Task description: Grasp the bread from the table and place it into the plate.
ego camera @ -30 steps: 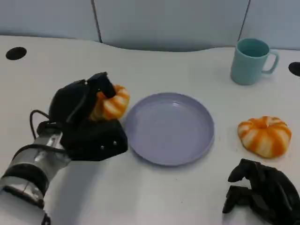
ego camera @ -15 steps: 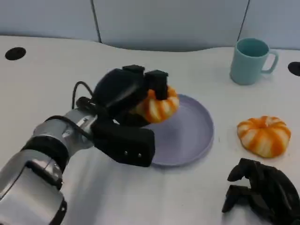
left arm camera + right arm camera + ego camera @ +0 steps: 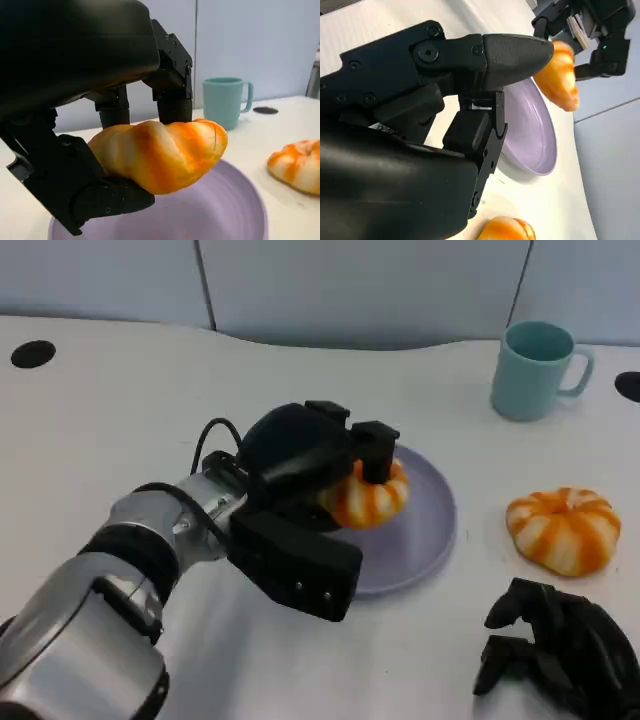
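Left hand [image 3: 305,465] grasps bread [image 3: 368,494] above plate [image 3: 425,525]; right hand [image 3: 560,650], at plate's 5 o'clock, curled, holding nothing.

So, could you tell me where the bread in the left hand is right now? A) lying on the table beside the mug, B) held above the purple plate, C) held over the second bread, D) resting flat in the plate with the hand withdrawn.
B: the left hand grips the bread over the plate, and the left wrist view shows a gap beneath it.
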